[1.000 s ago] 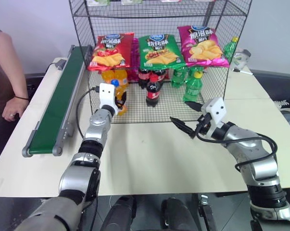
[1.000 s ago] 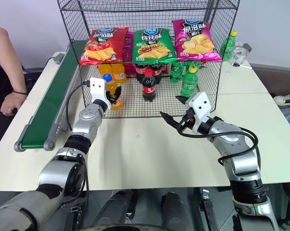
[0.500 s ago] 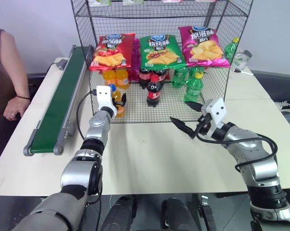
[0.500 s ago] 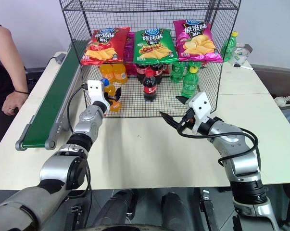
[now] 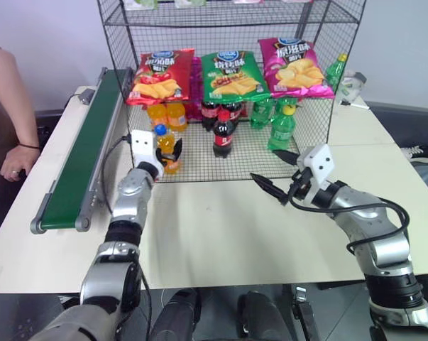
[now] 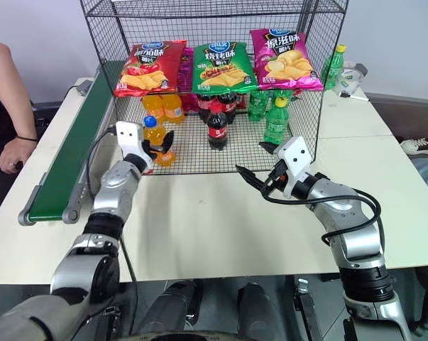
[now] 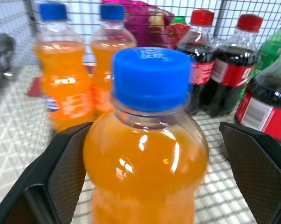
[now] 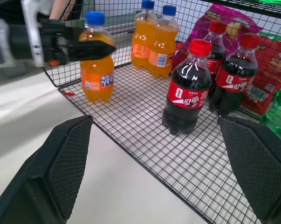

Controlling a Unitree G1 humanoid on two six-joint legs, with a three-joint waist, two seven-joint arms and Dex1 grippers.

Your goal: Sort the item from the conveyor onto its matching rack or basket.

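Note:
The item, a small orange soda bottle [image 5: 170,160] with a blue cap, stands upright on the mesh floor at the front left of the rack [image 5: 250,155]. My left gripper [image 5: 167,148] is open, one finger on each side of the bottle [image 7: 145,154] near its shoulder. The right wrist view shows the bottle [image 8: 97,70] resting on the mesh with those fingers spread around it. My right gripper [image 5: 267,165] is open and holds nothing, hovering over the table in front of the rack's right half. The conveyor [image 5: 82,153] runs along the left side with a bare belt.
Inside the rack stand two more orange bottles [image 5: 166,114], cola bottles [image 5: 223,136] and green bottles [image 5: 283,128]. Three chip bags [image 5: 231,74] hang along its front. A person [image 5: 8,106] stands left of the conveyor. A green bottle [image 5: 338,71] stands outside the rack, to its right.
My left gripper has opened and let go of the orange bottle, which now stands on the rack floor. The hand has drawn back a little and leftward. The right arm has kept still.

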